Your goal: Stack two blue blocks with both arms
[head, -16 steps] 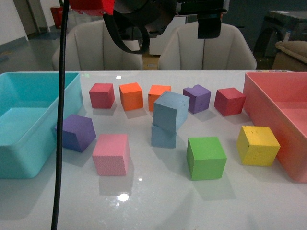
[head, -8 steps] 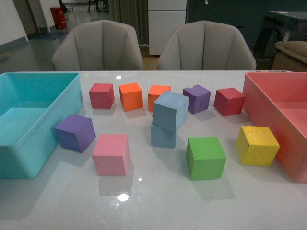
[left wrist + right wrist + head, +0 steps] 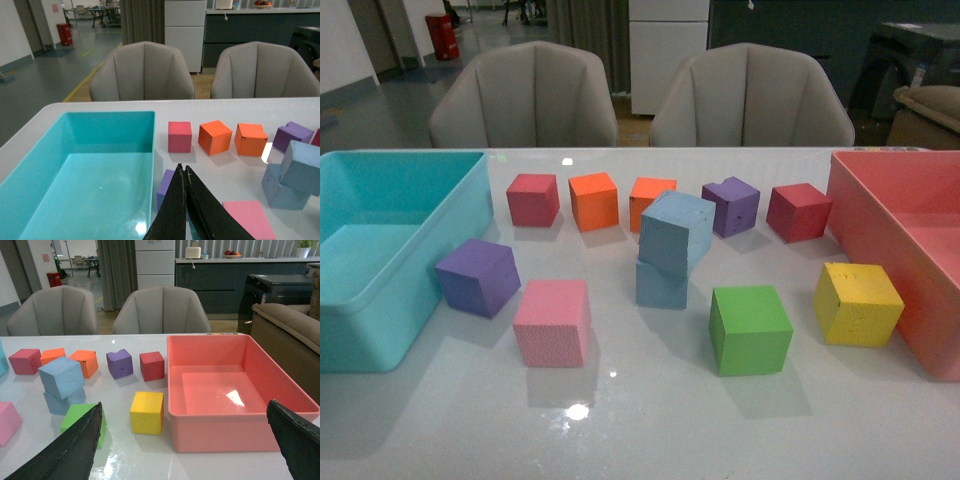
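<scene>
Two pale blue blocks stand stacked mid-table: the upper blue block (image 3: 676, 232) rests tilted and twisted on the lower blue block (image 3: 661, 285). Neither arm shows in the front view. In the left wrist view my left gripper (image 3: 184, 170) is shut and empty, raised above the table beside the teal bin, with the stack (image 3: 302, 166) off to one side. My right gripper (image 3: 184, 410) is open wide with nothing between its fingers (image 3: 75, 445). It is also raised, facing the pink bin, and the stack (image 3: 61, 376) shows beyond one finger.
A teal bin (image 3: 470, 175) stands at the left and a pink bin (image 3: 840, 190) at the right. Around the stack lie red cubes (image 3: 532, 199), orange cubes (image 3: 593, 200), purple cubes (image 3: 476, 276), a pink cube (image 3: 552, 321), a green cube (image 3: 750, 329) and a yellow cube (image 3: 857, 303).
An arm and its hanging cable, seen at the top and left of the front view a second ago, have left that view. The blocks have not moved.
</scene>
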